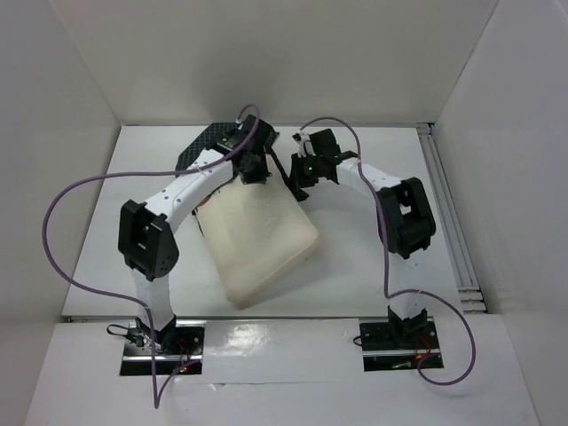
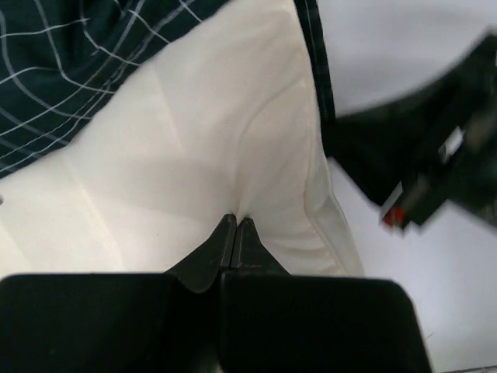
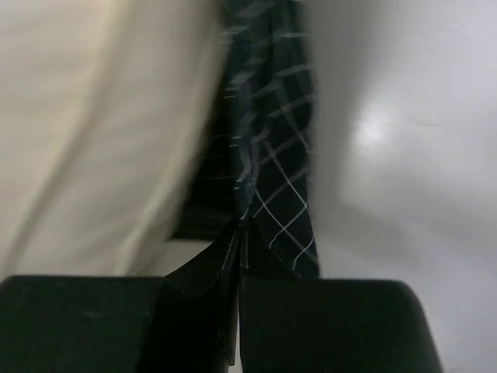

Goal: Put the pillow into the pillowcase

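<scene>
The cream pillow (image 1: 262, 240) lies slanted in the middle of the table, its far end at the mouth of the dark checked pillowcase (image 1: 206, 142). My left gripper (image 1: 253, 170) is over the pillow's far end. In the left wrist view its jaws (image 2: 235, 221) are shut, pinching a crease of the pillow (image 2: 202, 140), with the pillowcase (image 2: 62, 62) just beyond. My right gripper (image 1: 302, 177) is at the pillow's far right corner. In the right wrist view it (image 3: 241, 227) is shut on the edge of the pillowcase (image 3: 276, 155), beside the pillow (image 3: 93, 116).
White walls close in the table on the left, back and right. A metal rail (image 1: 453, 222) runs along the right edge. Purple cables (image 1: 80, 191) loop over both arms. The right arm's dark, blurred body shows in the left wrist view (image 2: 435, 163).
</scene>
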Available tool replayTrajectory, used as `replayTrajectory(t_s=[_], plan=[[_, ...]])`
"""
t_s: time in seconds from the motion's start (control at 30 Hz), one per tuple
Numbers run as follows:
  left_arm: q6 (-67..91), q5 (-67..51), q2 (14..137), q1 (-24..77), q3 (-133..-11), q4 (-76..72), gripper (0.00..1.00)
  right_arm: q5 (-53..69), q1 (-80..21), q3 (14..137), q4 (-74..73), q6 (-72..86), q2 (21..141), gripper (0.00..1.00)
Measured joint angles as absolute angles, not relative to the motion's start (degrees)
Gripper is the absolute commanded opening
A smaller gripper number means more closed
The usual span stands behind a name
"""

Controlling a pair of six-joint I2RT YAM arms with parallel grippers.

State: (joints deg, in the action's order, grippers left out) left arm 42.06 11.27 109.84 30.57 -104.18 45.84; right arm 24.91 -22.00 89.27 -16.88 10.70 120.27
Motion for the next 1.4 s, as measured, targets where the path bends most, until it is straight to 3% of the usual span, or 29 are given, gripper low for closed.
replayTrajectory(t_s=[0.4,0.63,0.83,0.87,0.9,0.93,0.97,1.03,1.07,1.17,1.4], plan=[[42.44,19.22,103.74,28.56,-105.01,53.54,0.0,30.7,-32.71,69.56,-20.45,11.81,87.92,0.0],[43.42,20.99,106.34,29.04,-105.16,50.33,0.0,32.84,-32.82,65.49,-25.69,13.19,78.35,0.0],[43.94,20.71,112.25,36.82,-105.51,48.36,0.0,30.87,-32.91,59.7,-27.24,14.79,77.14,0.0],[43.86,20.27,112.9,38.17,-105.51,48.38,0.05,30.09,-32.93,59.13,-28.16,15.2,77.03,0.07],[43.64,19.64,113.27,39.11,-105.51,48.36,0.24,28.8,-32.99,58.63,-29.36,15.59,76.82,0.39],[43.42,18.92,113.54,39.81,-105.49,48.31,0.35,28.29,-33.04,58.26,-29.98,15.92,76.47,0.4],[43.31,18.02,113.56,40.32,-105.25,47.99,0.48,27.03,-33.12,58.0,-31.14,16.32,75.92,0.66],[42.39,17.3,113.25,40.6,-104.71,47.09,0.78,24.67,-33.28,57.76,-32.86,17.63,74.63,0.76],[41.87,17.3,112.92,40.45,-104.16,46.17,0.85,23.46,-33.34,57.76,-33.61,17.89,73.89,0.76],[40.53,17.78,111.02,39.48,-102.02,44.84,0.91,19.51,-32.88,57.89,-35.46,19.11,71.79,0.81],[37.82,17.47,103.85,33.39,-99.5,44.4,0.91,10.48,-31.66,61.23,-38.17,21.67,72.27,0.88]])
